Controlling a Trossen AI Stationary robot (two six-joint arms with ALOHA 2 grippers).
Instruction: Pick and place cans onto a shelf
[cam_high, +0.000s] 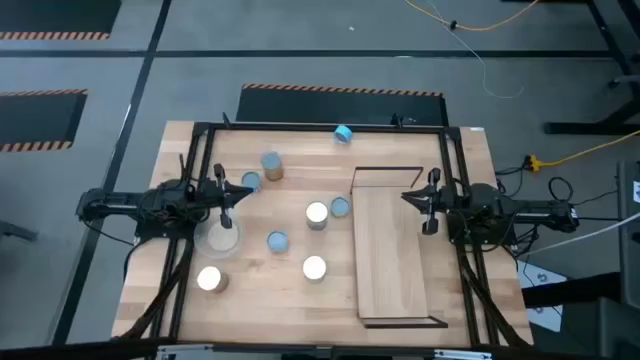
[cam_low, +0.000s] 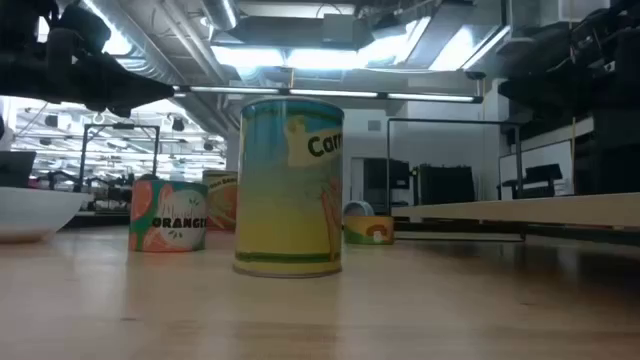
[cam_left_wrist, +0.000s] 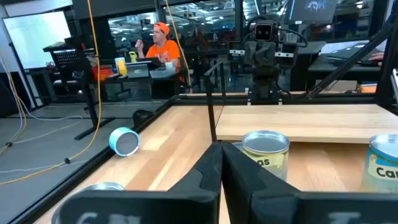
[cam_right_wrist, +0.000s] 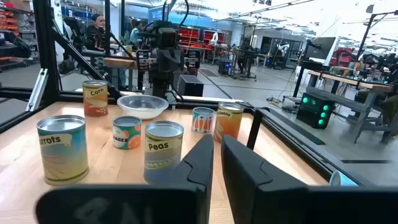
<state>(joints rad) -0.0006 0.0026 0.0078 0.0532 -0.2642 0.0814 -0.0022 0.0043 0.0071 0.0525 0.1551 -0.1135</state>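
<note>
high view, left to right: left gripper (cam_high: 226, 205) at centre-left of frame, hanging over the clear round dish (cam_high: 218, 238), fingers pressed together, holding nothing

silver-topped can (cam_high: 210, 279) at lower left, just below the clear dish; tan-sided can (cam_high: 271, 165) above centre-left, a blue-grey-topped can (cam_high: 250, 182) just beside it

small blue-topped can (cam_high: 277, 242) below centre; shiny white-topped can (cam_high: 317, 214) at centre with a blue-grey can (cam_high: 340, 208) touching or nearly touching its right side; another bright-topped can (cam_high: 314, 268) below them; pale blue can lying on its side (cam_high: 343, 133) at upper centre, by the black frame rail

long light-wood shelf board with thin black end frames (cam_high: 391, 250) right of centre, no can on it; right gripper (cam_high: 430, 206) hangs over the shelf's right edge, upper part, jaws narrow, only a thin gap, nothing between them

low view: yellow-and-blue carrots can (cam_low: 290, 187) fills centre, orange-label can (cam_low: 168, 214) to its left
</note>
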